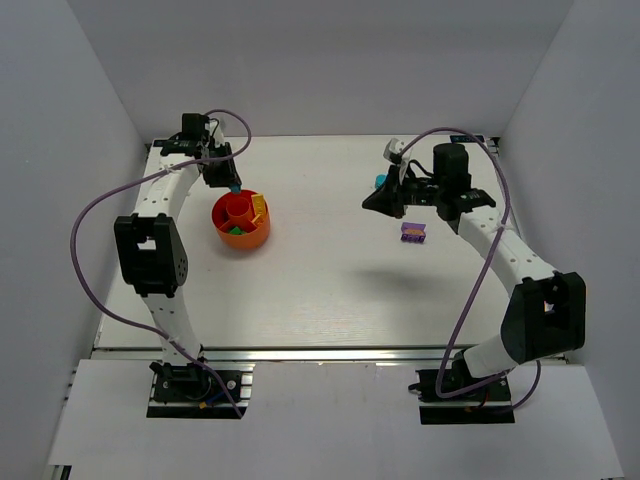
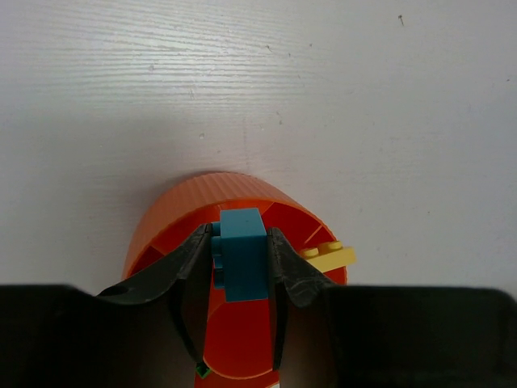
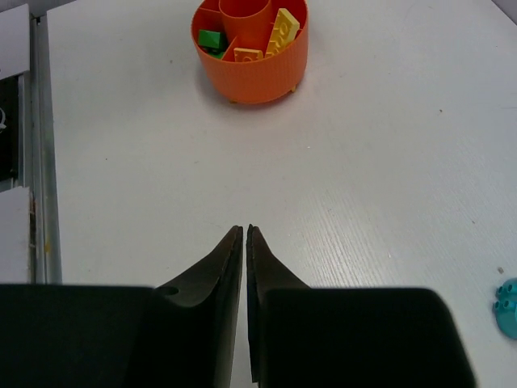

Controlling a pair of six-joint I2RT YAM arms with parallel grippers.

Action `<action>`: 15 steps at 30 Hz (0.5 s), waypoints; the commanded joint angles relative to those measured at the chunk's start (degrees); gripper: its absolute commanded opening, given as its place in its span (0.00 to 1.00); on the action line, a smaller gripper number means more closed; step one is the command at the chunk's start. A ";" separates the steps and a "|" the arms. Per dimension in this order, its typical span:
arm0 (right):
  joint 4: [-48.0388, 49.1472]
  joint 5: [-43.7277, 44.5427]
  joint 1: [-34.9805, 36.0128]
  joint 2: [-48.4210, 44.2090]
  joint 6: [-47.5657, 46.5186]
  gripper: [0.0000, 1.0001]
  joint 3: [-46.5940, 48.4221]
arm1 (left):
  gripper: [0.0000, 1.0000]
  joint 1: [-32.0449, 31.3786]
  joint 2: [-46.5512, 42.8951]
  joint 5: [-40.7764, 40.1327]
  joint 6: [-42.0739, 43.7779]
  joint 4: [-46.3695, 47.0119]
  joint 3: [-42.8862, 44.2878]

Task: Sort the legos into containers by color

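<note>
Left gripper (image 2: 241, 234) clamped on blue brick (image 2: 242, 267), hanging over orange bowl (image 2: 182, 212). Centre it on a section clear of the yellow brick (image 2: 327, 257) and release low. Right gripper (image 3: 245, 233) pinched shut, empty; open it before going for the cyan brick (image 3: 507, 307). Right wrist shows green brick (image 3: 212, 39) in the bowl. Only the top view shows purple brick (image 1: 412, 232).

Bright even overhead light, soft faint shadows on white surfaces, crisp focus
</note>
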 commanded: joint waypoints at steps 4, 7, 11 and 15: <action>4.14 -3.50 -2.76 -2.57 2.02 0.12 -1.74 | 0.10 -0.29 -0.12 0.78 0.85 -1.65 1.78; 5.02 -4.11 -3.63 -2.49 2.38 0.13 -2.44 | 0.15 -0.81 0.15 0.43 1.11 -2.17 1.96; 5.38 -4.82 -4.34 -2.66 2.90 0.15 -2.79 | 0.23 -0.81 1.47 0.25 1.46 -3.67 2.66; 6.08 -5.35 -5.48 -2.84 3.43 0.16 -3.50 | 0.25 -0.81 1.38 0.42 1.55 -4.02 2.49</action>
